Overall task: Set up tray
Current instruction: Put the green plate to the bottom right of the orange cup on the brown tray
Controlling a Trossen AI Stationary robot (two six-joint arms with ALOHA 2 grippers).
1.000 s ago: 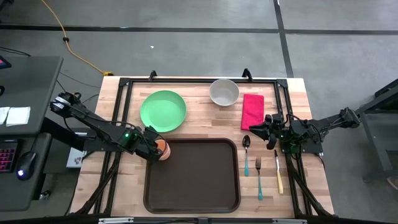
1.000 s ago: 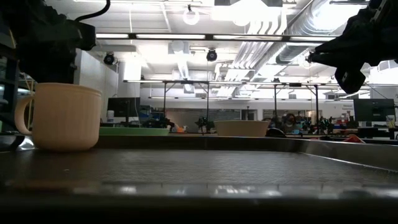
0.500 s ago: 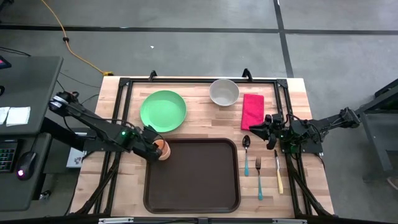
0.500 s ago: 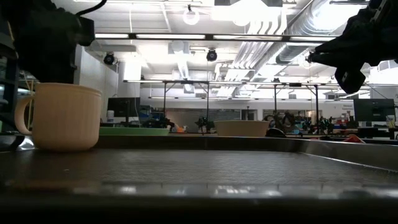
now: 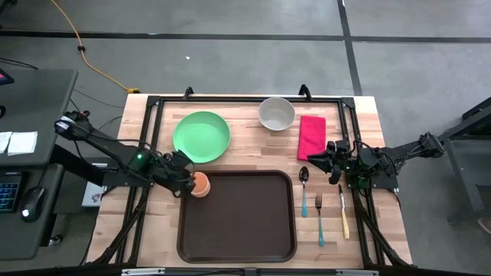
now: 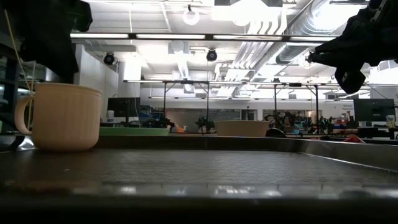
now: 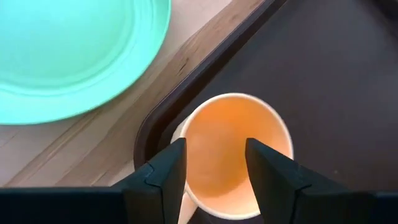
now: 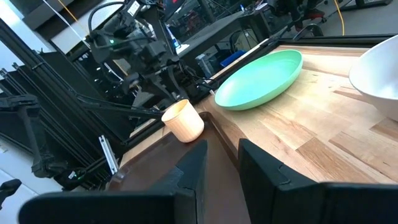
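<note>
High view: tray (image 5: 238, 226) sits at the front centre of the table (image 5: 245, 142). Orange cup (image 5: 199, 184) stands in the tray's far left corner. Left gripper (image 5: 186, 182) is right at the cup, on its left side. Green plate (image 5: 201, 136) lies just behind that gripper, off the tray. Right gripper (image 5: 320, 159) hovers off the tray's far right corner — spoon (image 5: 304, 189) just in front of it, fork (image 5: 319, 218) and knife (image 5: 344, 211) beyond, red napkin (image 5: 311, 136) and white bowl (image 5: 276, 113) behind it.

Low view: cup upright on the tray floor at left, handle turned outward, left arm a dark mass above and beside it. Right gripper hangs high at upper right, clear of the tray.

Left wrist view: fingers (image 7: 163, 177) spread apart, looking down over the cup's open mouth; no clamp on the wall visible — released. Cup sits against the tray's corner rim, plate past the rim on bare wood.

Right wrist view: own fingers (image 8: 189, 174) close together with a narrow gap, nothing between them. Ahead — tray edge, the cup with the left gripper at it, plate and bowl rim on the wood.
</note>
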